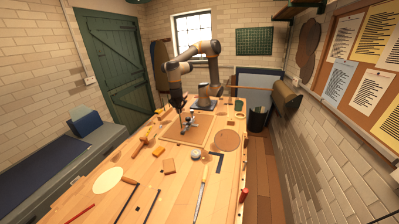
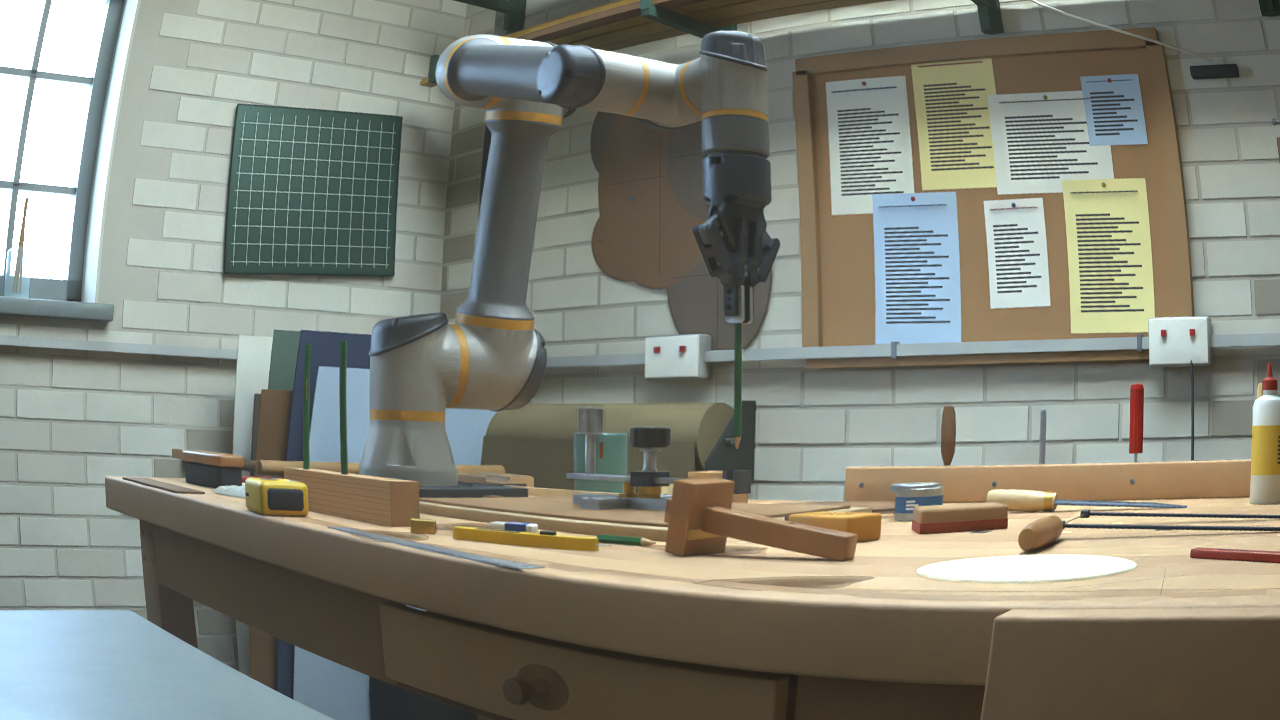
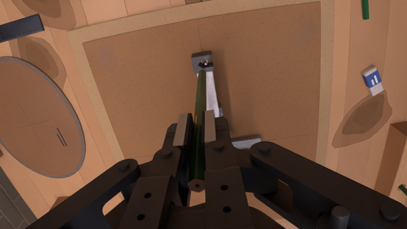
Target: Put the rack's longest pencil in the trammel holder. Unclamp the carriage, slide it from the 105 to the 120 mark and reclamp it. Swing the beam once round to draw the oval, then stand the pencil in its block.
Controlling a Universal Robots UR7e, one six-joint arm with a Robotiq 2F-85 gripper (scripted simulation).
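My gripper (image 1: 178, 110) (image 2: 736, 315) (image 3: 194, 125) has its two fingers closed on the upper end of a long green pencil (image 1: 180, 119) (image 2: 737, 383) (image 3: 199, 94), which hangs straight down, point lowest. It is above the brown drawing board, over the grey pencil holder (image 3: 202, 61) at the end of the trammel beam (image 1: 187, 125) (image 3: 212, 94). The pencil's tip is a short way above the holder. The black clamp knob (image 1: 187, 118) (image 2: 650, 438) stands on the trammel's carriage. The wooden rack (image 2: 351, 493) with two more green pencils sits at the bench's window end.
A green cup (image 1: 238, 105) stands near the robot's base. A wooden mallet (image 1: 140, 144) (image 2: 743, 523), a yellow knife (image 2: 524, 536), a tape measure (image 2: 277, 495), an eraser (image 3: 372, 80) and a brown disc (image 1: 226, 140) (image 3: 31, 119) lie around the board.
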